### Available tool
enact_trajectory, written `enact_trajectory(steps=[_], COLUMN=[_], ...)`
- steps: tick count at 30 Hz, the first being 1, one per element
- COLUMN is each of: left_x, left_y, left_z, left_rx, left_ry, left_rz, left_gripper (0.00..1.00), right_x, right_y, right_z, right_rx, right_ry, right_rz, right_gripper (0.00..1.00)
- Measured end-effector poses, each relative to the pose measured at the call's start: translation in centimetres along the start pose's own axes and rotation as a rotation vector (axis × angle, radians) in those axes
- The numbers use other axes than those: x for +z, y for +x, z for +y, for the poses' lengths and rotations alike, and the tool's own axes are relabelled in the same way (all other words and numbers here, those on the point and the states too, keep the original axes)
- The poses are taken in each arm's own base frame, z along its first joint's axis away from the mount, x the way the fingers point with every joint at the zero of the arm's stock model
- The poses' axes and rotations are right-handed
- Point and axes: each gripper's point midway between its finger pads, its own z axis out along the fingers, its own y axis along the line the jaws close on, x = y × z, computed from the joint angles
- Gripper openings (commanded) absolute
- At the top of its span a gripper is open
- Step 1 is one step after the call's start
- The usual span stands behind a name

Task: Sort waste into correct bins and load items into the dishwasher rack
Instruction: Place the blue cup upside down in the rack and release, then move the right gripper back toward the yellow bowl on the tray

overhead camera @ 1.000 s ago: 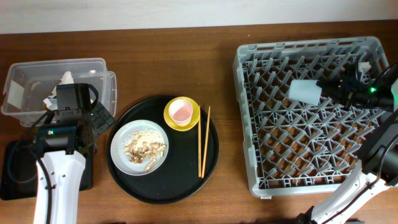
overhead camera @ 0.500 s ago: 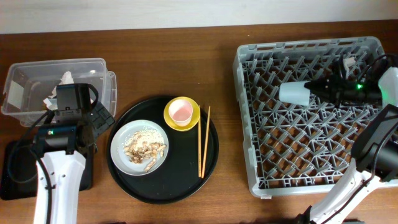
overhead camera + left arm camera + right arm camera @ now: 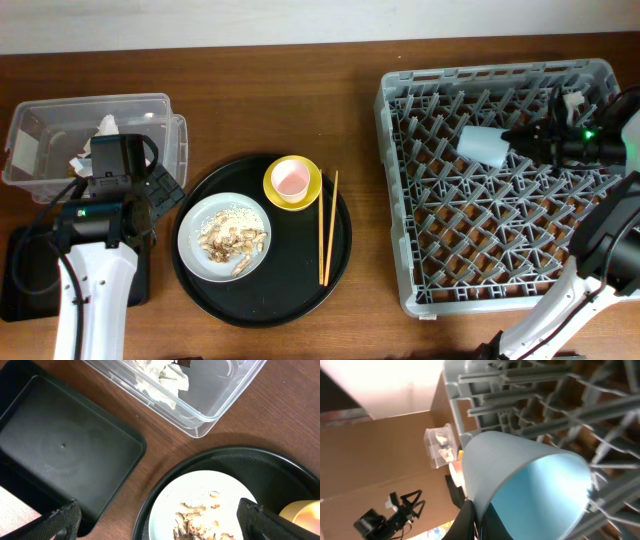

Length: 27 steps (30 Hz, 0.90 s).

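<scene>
My right gripper [image 3: 515, 141] is shut on the rim of the light-blue cup [image 3: 484, 146], holding it on its side over the grey dishwasher rack [image 3: 400, 200]; the cup fills the right wrist view [image 3: 530, 480]. My left gripper [image 3: 160, 525] is open and empty, above the table between the shallow black tray [image 3: 60, 455] and the grey-white plate [image 3: 200, 505]. The plate [image 3: 195, 240] bears beige-brown food scraps [image 3: 232, 240]. The pink cup [image 3: 289, 178] sits in the yellow bowl [image 3: 274, 190]. Two chopsticks [image 3: 327, 226] lie beside them. The clear tub [image 3: 50, 120] holds white napkins [image 3: 106, 126].
The plate, bowl and chopsticks all rest on a large round black tray [image 3: 300, 290]. The shallow black tray [image 3: 20, 280] lies at the front left, partly under my left arm. The rack fills the right side of the wooden table.
My right gripper with the light-blue cup swung left over the rack, then drew back a little to the right. The left arm has not moved.
</scene>
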Motion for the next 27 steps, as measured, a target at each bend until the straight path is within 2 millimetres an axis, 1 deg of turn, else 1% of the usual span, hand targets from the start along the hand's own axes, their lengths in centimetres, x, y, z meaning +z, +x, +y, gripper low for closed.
enact_trajectory(steps=[2,3,6,8,10,12,15,19,20,22,23,24,25,26,27], left_x=[0.0,0.0,0.0,0.0,0.0,0.0,0.0,0.0,0.0,0.0,0.0,0.0,0.0,0.0,0.0], left_y=[0.0,0.0,0.0,0.0,0.0,0.0,0.0,0.0,0.0,0.0,0.0,0.0,0.0,0.0,0.0], left_z=[0.0,0.0,0.0,0.0,0.0,0.0,0.0,0.0,0.0,0.0,0.0,0.0,0.0,0.0,0.0], left_rx=[0.000,0.000,0.000,0.000,0.000,0.000,0.000,0.000,0.000,0.000,0.000,0.000,0.000,0.000,0.000], left_ry=[0.000,0.000,0.000,0.000,0.000,0.000,0.000,0.000,0.000,0.000,0.000,0.000,0.000,0.000,0.000], left_rz=[0.000,0.000,0.000,0.000,0.000,0.000,0.000,0.000,0.000,0.000,0.000,0.000,0.000,0.000,0.000], left_gripper=[0.99,0.99,0.99,0.99,0.99,0.99,0.99,0.99,0.99,0.99,0.99,0.99,0.99,0.99,0.99], right_x=[-0.5,-0.7,-1.9,-3.1,-4.2,-5.1,-6.1,-7.9,-8.5,-8.8,-8.6,-8.4,-8.0,-7.1,-5.7], right_y=[0.0,-0.1,-0.1,0.2,0.3,0.2,0.2,0.3,0.6,1.4,2.0,2.4,2.9,3.8,4.9], right_z=[-0.2,-0.3,-1.6,-2.8,-3.3,-3.1,-2.0,0.2,1.2,3.2,4.8,5.6,6.8,8.6,10.8], right_rx=[0.015,0.021,0.047,0.082,0.105,0.116,0.125,0.083,0.060,0.007,-0.035,-0.060,-0.093,-0.155,-0.232], right_ry=[0.033,0.052,0.168,0.244,0.292,0.330,0.370,0.451,0.477,0.515,0.529,0.536,0.539,0.545,0.547], right_rz=[0.000,0.000,-0.001,0.001,-0.007,-0.016,-0.028,-0.077,-0.097,-0.124,-0.134,-0.137,-0.137,-0.131,-0.115], right_gripper=[0.06,0.13,0.14,0.14,0.14,0.13,0.14,0.15,0.15,0.18,0.22,0.24,0.29,0.36,0.46])
